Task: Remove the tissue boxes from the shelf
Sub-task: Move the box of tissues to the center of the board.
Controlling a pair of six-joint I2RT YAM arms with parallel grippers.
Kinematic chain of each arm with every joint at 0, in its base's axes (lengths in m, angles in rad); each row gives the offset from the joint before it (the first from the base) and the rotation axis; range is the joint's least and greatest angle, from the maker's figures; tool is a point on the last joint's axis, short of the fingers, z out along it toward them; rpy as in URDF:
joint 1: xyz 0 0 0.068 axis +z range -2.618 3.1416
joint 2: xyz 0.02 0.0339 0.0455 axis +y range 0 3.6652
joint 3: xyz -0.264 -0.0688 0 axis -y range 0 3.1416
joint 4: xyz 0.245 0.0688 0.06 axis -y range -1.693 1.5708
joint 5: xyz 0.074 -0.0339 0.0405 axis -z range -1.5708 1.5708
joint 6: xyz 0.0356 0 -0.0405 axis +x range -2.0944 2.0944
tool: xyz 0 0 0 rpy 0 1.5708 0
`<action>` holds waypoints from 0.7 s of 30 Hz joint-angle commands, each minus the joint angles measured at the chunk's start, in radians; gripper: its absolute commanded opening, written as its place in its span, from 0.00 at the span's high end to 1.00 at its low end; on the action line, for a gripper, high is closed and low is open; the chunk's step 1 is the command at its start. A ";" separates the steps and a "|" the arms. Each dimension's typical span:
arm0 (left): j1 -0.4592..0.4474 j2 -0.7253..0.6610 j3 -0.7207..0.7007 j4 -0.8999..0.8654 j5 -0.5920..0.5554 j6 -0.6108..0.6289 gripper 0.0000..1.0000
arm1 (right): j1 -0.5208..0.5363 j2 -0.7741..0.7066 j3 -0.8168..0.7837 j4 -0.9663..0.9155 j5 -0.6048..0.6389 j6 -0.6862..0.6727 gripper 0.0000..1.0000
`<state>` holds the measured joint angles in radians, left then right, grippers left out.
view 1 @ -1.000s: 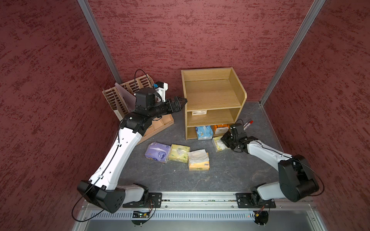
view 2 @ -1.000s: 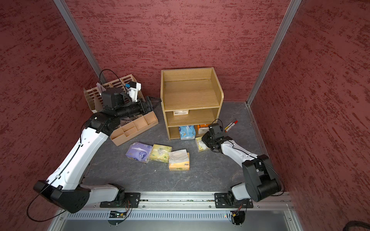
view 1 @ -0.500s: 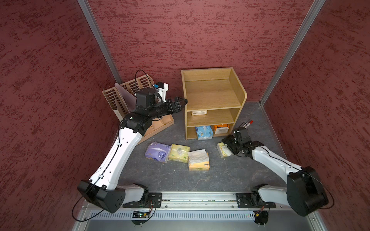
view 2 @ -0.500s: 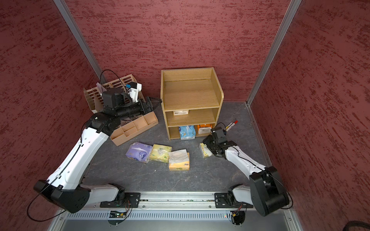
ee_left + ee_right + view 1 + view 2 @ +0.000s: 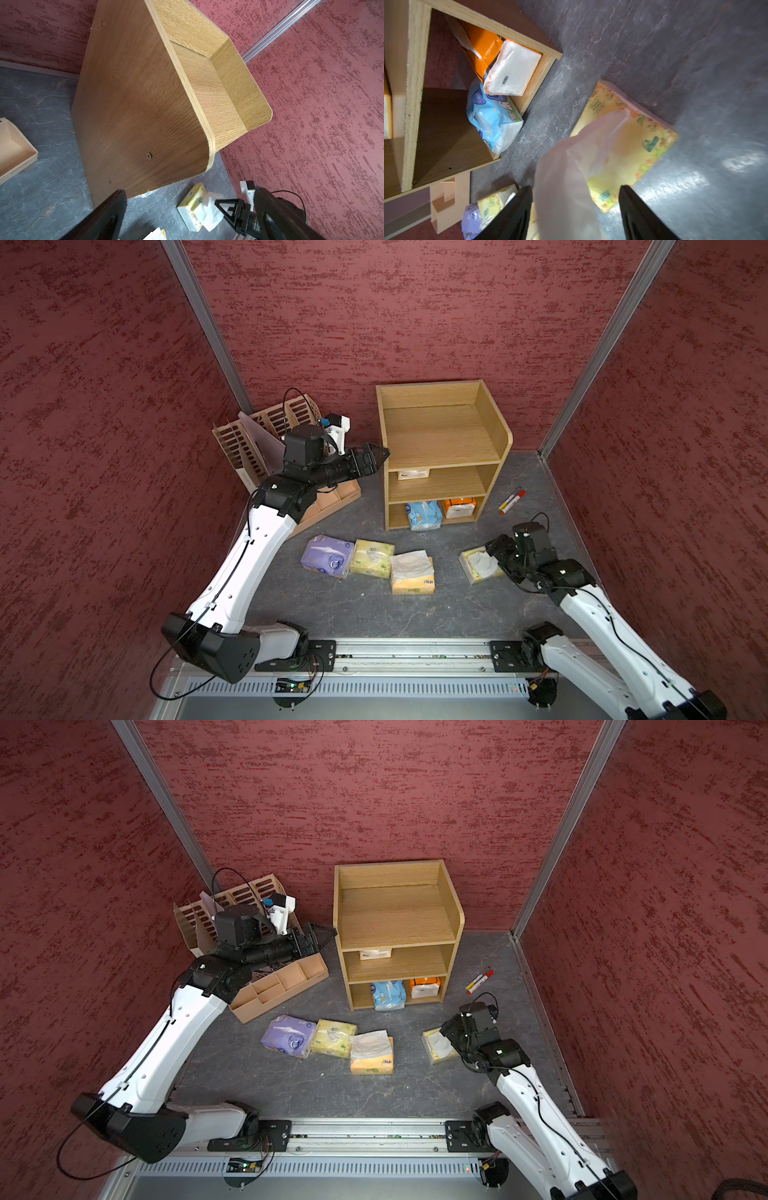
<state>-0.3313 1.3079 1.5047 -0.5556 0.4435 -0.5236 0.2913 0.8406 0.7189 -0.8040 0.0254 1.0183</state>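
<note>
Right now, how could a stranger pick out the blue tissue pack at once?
Find the wooden shelf at the back wall and look in its lowest tier, where two packs lie side by side. The blue pack is the one toward the left arm, sticking out past the front edge; its neighbour, the orange pack, has a white end.

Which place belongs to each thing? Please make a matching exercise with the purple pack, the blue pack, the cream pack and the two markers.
Things:
1. purple pack
2. blue pack
3. cream pack
4. markers

Places:
A. bottom tier of the shelf
B. middle tier of the shelf
C. on the table, by the shelf's right side
D. on the table, beside the yellow-green pack

Pairs: 1-D, 2-A, 3-B, 4-C
</note>
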 commanded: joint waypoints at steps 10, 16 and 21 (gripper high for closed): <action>-0.003 -0.047 -0.007 -0.017 -0.013 0.022 0.00 | -0.250 0.390 0.196 -0.075 -0.081 -0.417 0.42; -0.001 -0.068 -0.012 -0.034 -0.036 0.032 0.00 | -0.250 0.485 0.127 0.078 -0.199 -0.385 0.46; -0.001 -0.064 -0.010 -0.029 -0.036 0.029 0.00 | -0.250 0.478 0.048 0.122 -0.227 -0.329 0.47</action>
<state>-0.3313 1.2499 1.5036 -0.5766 0.4171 -0.5152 0.0444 1.3315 0.7979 -0.7364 -0.1543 0.6579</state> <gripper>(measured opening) 0.996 0.526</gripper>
